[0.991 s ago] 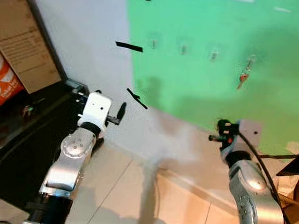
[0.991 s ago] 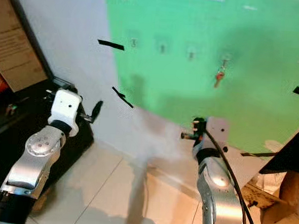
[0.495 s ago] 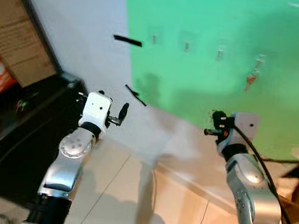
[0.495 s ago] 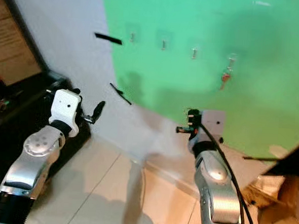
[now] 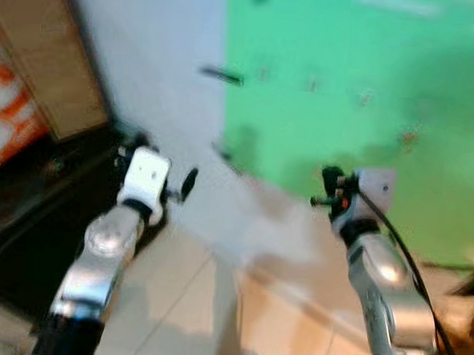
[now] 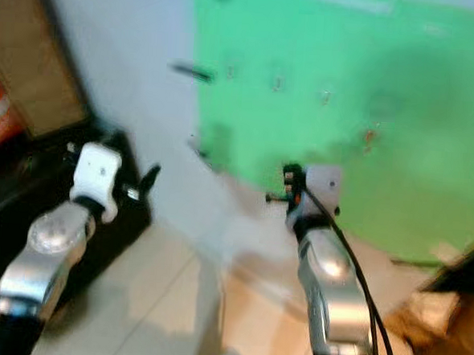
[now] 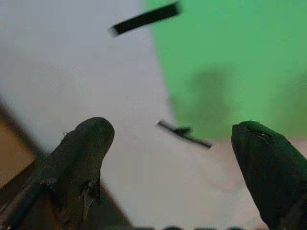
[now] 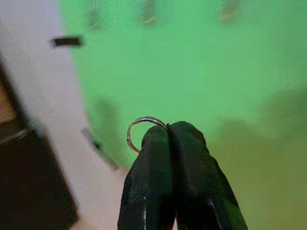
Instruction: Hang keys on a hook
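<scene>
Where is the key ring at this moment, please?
The key ring is pinched between the shut fingers of the right gripper, raised in front of the green panel, below its row of hooks.

Both silver arms are raised in front of the body, forearms reaching forward and up. The left gripper (image 7: 172, 158) has its jaws spread wide with nothing between them. The right gripper (image 8: 169, 139) has its jaws pressed together, pinching a thin metal key ring (image 8: 139, 129) at the tips
</scene>
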